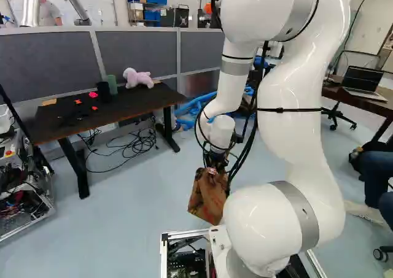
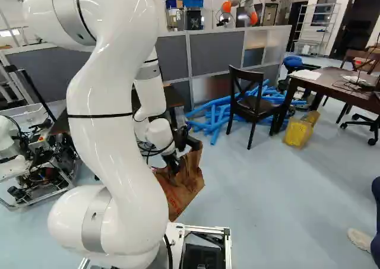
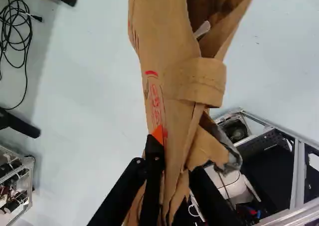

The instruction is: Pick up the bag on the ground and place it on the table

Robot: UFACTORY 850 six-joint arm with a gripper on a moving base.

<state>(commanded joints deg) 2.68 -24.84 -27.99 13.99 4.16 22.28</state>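
Observation:
In the left base view my gripper (image 1: 215,160) points down, with the crumpled brown paper bag (image 1: 207,198) hanging from it above the floor. The right base view shows the same bag (image 2: 183,189) beside my arm. Seen from the wrist, the gripper (image 3: 177,158) is shut on the bag (image 3: 172,86), whose folded paper runs between both fingers and out ahead of them. One orange pad shows against the paper. A dark-topped table (image 1: 49,126) stands ahead at the left; another table (image 2: 332,86) is at the right of the right base view.
The dark-topped table bears a pink plush toy (image 1: 138,78), a dark cup (image 1: 104,92) and small red pieces. Cables (image 1: 132,144) lie beneath it. Further right are blue tubes (image 2: 214,117), a chair (image 2: 252,105) and a yellow container (image 2: 298,132). Another robot (image 2: 13,144) stands at the left.

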